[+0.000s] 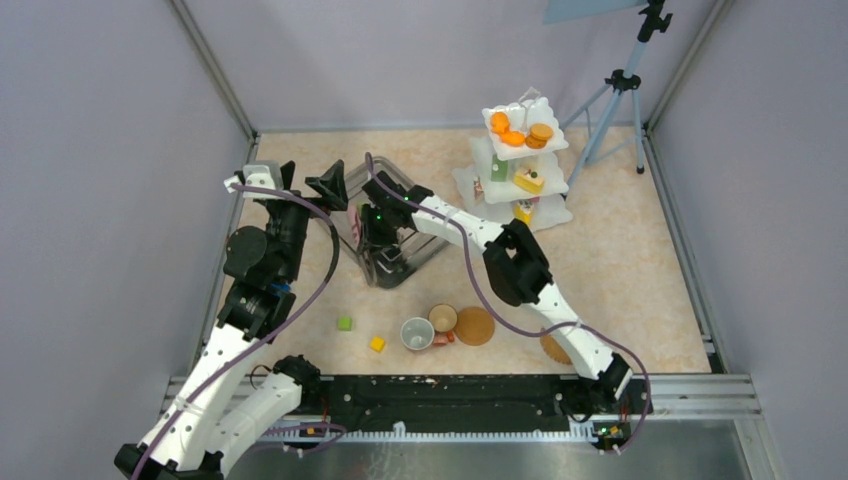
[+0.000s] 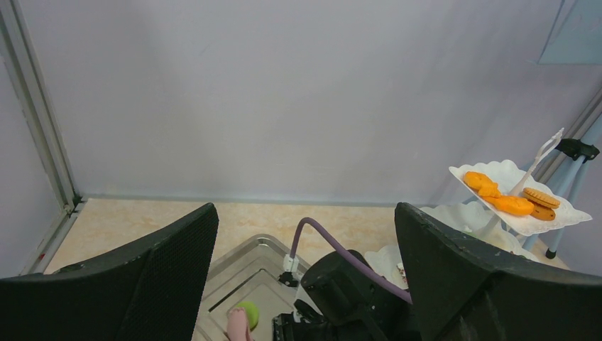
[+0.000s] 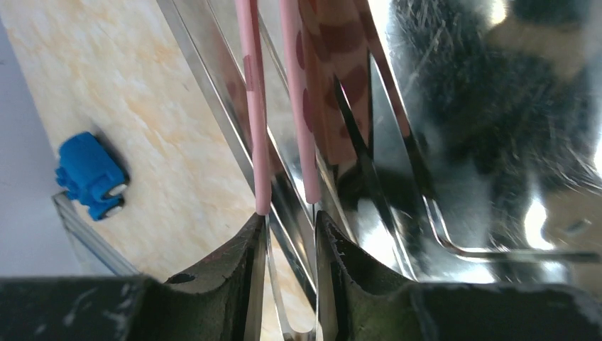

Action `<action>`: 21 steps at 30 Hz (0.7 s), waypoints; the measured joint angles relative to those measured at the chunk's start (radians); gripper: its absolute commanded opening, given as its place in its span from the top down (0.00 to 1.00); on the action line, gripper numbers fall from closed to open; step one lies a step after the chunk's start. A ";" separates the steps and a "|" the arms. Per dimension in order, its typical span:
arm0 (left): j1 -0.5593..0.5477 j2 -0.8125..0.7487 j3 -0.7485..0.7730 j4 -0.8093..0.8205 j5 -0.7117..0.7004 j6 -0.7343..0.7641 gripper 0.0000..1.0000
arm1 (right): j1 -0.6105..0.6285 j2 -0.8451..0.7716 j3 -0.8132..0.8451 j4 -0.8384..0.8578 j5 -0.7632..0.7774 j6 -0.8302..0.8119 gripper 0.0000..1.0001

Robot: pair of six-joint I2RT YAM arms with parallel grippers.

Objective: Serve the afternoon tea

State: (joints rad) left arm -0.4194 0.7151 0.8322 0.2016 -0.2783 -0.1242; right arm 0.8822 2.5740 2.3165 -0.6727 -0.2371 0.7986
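The white three-tier stand [image 1: 482, 185] stands at the back right, with orange rounds [image 1: 515, 131] on its top tier and a yellow cake wedge [image 1: 529, 181] on the middle tier. It also shows in the left wrist view [image 2: 561, 217]. Two cups [image 1: 417, 334] [image 1: 443, 318] and a brown mat [image 1: 474, 326] lie near the front. A second mat [image 1: 555, 348] is partly under the right arm. My right gripper [image 1: 385, 250] [image 3: 291, 234] is shut on the pink tongs [image 3: 252, 106] over the steel tray [image 1: 425, 255]. A green bit [image 2: 248, 312] lies in the tray by a tong tip. My left gripper [image 1: 300, 185] [image 2: 305, 284] is open and empty.
A green cube [image 1: 344, 323] and a yellow cube [image 1: 377, 344] lie loose near the front left. A tripod [image 1: 615, 100] stands behind the stand at the back right. A small blue object [image 3: 91, 175] sits beside the tray. Walls close in three sides.
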 measured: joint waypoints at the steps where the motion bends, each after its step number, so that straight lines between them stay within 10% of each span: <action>1: 0.000 0.000 0.000 0.000 0.000 0.000 0.01 | -0.002 -0.022 -0.033 0.003 0.006 -0.017 0.75; 21: 0.000 0.001 0.000 0.000 0.001 0.000 0.01 | -0.017 -0.298 -0.360 0.023 0.275 -0.523 0.66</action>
State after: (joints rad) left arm -0.4194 0.7162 0.8322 0.2016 -0.2775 -0.1246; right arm 0.8654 2.2757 1.9568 -0.6498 0.0380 0.2760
